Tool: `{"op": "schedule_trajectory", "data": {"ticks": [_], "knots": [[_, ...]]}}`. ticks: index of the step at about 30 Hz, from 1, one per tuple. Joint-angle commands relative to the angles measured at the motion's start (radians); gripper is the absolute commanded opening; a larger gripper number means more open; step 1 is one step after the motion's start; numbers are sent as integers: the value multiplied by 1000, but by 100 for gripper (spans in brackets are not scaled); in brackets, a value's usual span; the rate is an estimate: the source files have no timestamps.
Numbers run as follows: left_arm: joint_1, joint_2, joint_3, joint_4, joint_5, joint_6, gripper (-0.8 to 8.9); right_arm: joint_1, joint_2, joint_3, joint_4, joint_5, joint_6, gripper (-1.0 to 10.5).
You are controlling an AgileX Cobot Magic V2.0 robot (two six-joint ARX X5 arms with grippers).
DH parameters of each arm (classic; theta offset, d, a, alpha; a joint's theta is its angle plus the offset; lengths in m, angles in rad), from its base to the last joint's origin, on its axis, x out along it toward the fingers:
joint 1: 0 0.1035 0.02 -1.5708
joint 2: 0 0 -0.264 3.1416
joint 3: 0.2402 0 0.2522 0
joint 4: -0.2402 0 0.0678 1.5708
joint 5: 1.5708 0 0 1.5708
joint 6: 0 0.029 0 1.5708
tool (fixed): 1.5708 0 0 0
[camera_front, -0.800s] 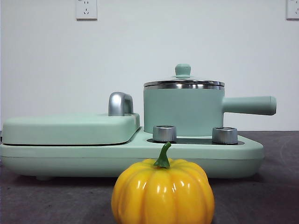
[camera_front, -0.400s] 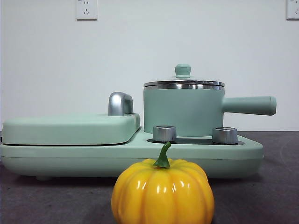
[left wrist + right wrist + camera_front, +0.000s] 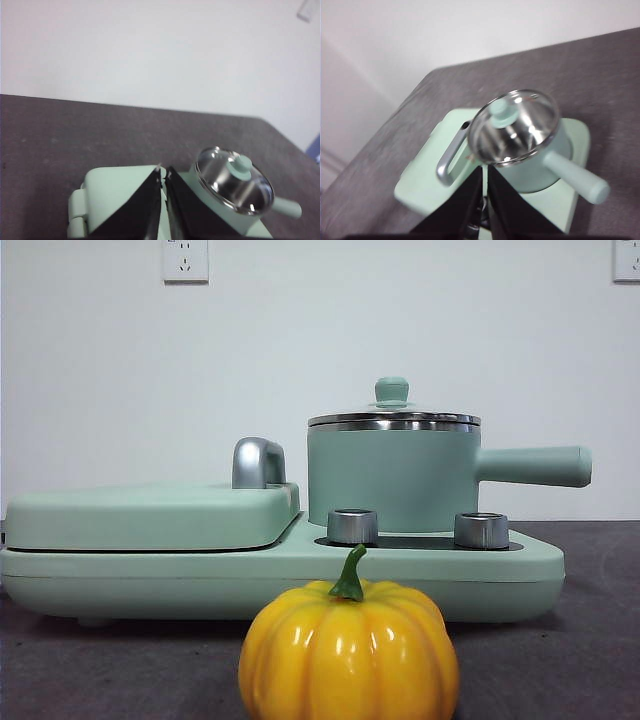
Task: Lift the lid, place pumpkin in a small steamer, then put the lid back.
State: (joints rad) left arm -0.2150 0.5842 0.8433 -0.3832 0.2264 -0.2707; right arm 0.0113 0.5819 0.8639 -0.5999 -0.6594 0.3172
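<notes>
The yellow-orange pumpkin (image 3: 348, 650) with a green stem stands on the dark table at the near front, in front of the cooker. The mint-green small steamer (image 3: 392, 480) sits on the cooker's right side, its long handle pointing right. The glass lid (image 3: 392, 416) with its mint knob rests on it. The steamer (image 3: 237, 197) and lid (image 3: 231, 181) show in the left wrist view, and the steamer (image 3: 540, 157) and lid (image 3: 512, 127) in the right wrist view. My left gripper (image 3: 163, 172) is shut, high above the griddle. My right gripper (image 3: 485, 170) is shut, high above the steamer. Neither shows in the front view.
The mint-green cooker base (image 3: 280, 575) spans the table, with a flat griddle cover (image 3: 150, 515) and steel handle (image 3: 257, 462) on its left. Two steel knobs (image 3: 352, 526) stand in front of the steamer. A white wall is behind.
</notes>
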Motion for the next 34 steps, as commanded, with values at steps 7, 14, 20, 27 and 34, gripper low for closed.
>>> {"op": "schedule_trajectory", "data": {"ticks": [7, 14, 20, 27, 34], "knots": [[-57, 257, 214, -119, 180, 122, 89, 6, 71, 64, -32, -47, -125, 195], [-117, 441, 340, -131, 194, 121, 416, 6, 71, 64, -32, -39, -126, 502], [-167, 572, 424, -147, 194, 126, 598, 6, 71, 64, -32, -37, -143, 520], [-224, 722, 515, -149, 194, 137, 597, 6, 71, 64, -30, -19, -146, 520], [-282, 926, 654, -156, 182, 190, 594, 6, 70, 64, -31, -18, -146, 519]]}}
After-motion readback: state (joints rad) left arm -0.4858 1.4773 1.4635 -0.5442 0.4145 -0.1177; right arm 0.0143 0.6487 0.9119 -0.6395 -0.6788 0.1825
